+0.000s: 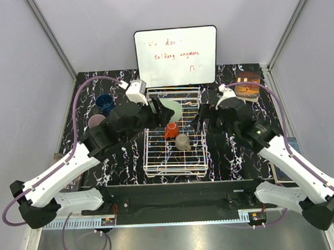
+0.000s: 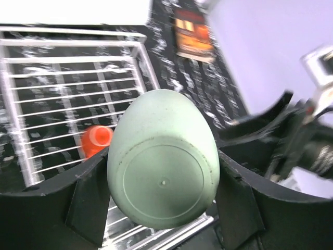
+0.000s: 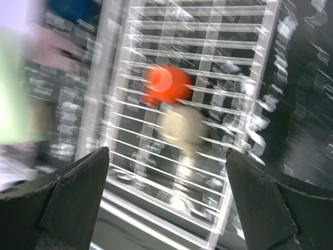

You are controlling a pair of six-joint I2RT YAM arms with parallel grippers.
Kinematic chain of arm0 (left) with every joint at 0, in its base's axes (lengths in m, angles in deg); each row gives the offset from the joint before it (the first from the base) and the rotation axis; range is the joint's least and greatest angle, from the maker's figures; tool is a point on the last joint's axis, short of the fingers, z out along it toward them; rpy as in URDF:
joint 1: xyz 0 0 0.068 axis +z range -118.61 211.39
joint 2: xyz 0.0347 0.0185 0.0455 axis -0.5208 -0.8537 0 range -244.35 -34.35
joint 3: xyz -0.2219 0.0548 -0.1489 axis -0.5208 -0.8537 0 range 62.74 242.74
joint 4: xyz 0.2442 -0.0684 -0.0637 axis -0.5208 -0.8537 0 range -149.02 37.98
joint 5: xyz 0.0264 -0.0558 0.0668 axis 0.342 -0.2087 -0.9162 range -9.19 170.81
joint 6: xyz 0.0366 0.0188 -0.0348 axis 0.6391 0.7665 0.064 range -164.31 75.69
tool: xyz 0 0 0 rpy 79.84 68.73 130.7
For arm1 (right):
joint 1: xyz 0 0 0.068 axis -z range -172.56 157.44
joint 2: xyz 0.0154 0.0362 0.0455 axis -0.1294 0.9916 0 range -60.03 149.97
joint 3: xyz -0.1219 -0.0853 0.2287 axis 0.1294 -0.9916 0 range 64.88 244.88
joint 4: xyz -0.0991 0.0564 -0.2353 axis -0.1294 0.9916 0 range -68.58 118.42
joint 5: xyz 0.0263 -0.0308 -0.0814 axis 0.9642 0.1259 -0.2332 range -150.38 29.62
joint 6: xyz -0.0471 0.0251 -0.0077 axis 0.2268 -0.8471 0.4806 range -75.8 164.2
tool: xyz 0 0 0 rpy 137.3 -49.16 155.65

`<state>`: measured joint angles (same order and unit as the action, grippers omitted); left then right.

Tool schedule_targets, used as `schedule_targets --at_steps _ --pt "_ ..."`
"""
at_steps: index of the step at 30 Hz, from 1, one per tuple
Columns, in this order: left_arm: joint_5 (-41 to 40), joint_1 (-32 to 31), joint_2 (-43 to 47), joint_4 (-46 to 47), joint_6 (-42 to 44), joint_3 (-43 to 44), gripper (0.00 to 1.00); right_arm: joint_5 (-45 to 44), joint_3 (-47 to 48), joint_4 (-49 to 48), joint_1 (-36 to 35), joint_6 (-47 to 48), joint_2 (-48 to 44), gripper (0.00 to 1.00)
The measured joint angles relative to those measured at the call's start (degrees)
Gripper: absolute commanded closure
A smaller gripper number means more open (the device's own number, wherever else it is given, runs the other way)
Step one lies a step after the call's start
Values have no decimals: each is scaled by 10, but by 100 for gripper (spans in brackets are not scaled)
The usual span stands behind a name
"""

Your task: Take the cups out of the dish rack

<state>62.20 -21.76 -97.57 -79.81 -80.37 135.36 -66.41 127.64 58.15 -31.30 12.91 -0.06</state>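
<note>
Top external view first, for the writing: the whiteboard (image 1: 175,56) propped at the far edge of the table (image 1: 229,155) carries red handwriting. I can read "talking anymore" on the second line. The line above it is too faint to make out beyond a few letters, and a small red mark sits lower right. An orange and brown package (image 1: 247,84) lies at the far right corner, and its print is too small to read.

My left gripper (image 1: 165,111) is pinching the mint green cup (image 2: 162,166). The left wrist camera shows the cup's round base facing the lens, with one black finger (image 2: 91,208) pressed against each flank. The cup lies on its side over the far half of the dish rack (image 1: 158,171), and I cannot tell whether it touches the wires.

My right gripper (image 3: 166,208) is spread wide with nothing between its fingers, hanging over the right side of the rack. That wrist picture is blurred.

Two cups sit inside the rack near its middle. The orange-red cup (image 1: 171,130) and the taupe cup (image 1: 182,141) are just beside each other, both bottom up. The dark blue cup (image 1: 104,102) stands upright on the table left of the rack. The pink-lilac cup (image 1: 96,121) is near it, partly hidden by my left arm.
</note>
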Motion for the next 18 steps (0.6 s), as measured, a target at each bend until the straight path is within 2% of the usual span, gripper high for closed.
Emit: schedule_targets --at_steps 8,11,18 --pt "214 107 52 217 -74 -192 100 83 -27 -141 3 -63 -108 0" --pt "273 139 59 296 -114 -229 100 112 -46 -188 13 -92 -123 0" --pt "415 192 34 549 -243 -301 100 198 -115 -288 54 -179 -126 7"
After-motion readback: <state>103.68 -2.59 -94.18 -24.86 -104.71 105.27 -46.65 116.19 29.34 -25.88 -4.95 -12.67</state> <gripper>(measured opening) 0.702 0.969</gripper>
